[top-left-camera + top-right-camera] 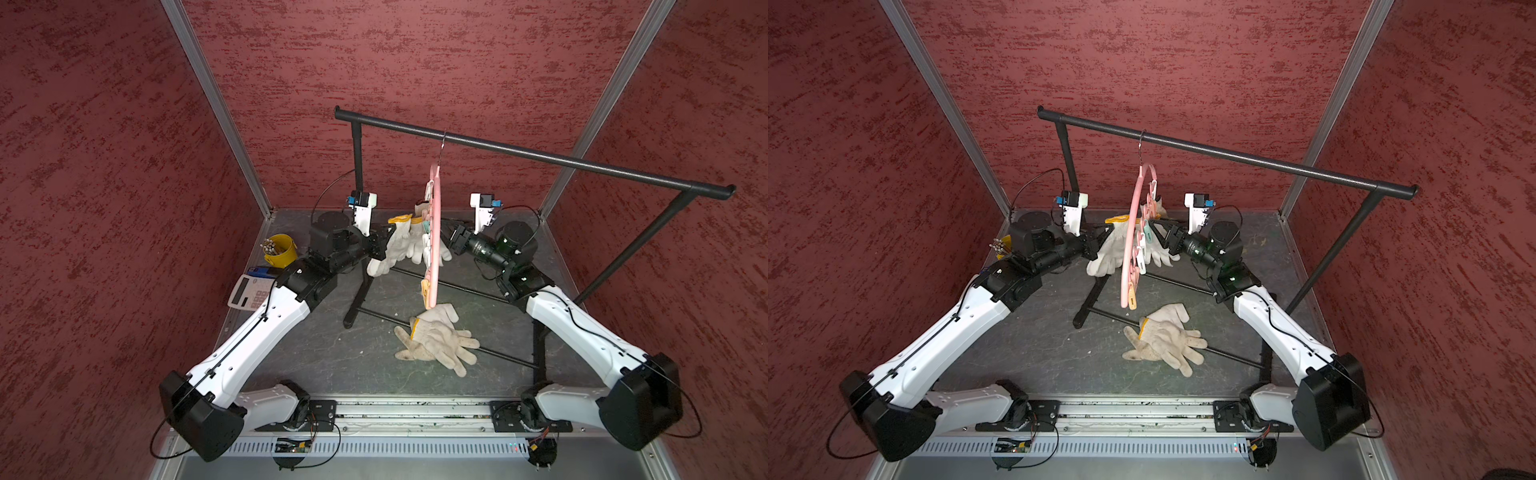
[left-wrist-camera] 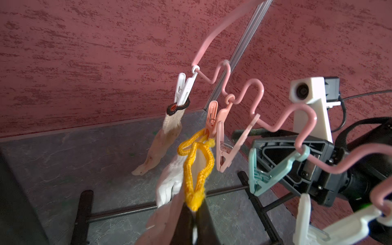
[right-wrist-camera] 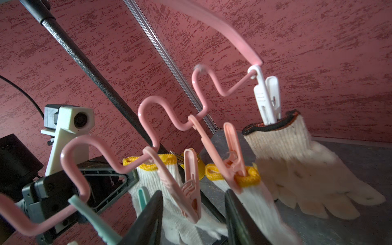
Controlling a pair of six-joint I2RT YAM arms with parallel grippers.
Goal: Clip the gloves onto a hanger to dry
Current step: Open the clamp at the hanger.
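Hanging from the black rack (image 1: 540, 156) at 12 o'clock, the hanger (image 1: 434, 257) looks swingy. Spare gloves (image 1: 436, 338) lie at its 6 o'clock. My left gripper (image 2: 194, 214) is clamped on a limp, light glove (image 2: 169, 182) by its cuff, the firmest hold. My right gripper (image 3: 194, 197) has jaws apart around a pink clothespin (image 3: 188, 169); clipped gloves (image 3: 286, 144) crowd beside.
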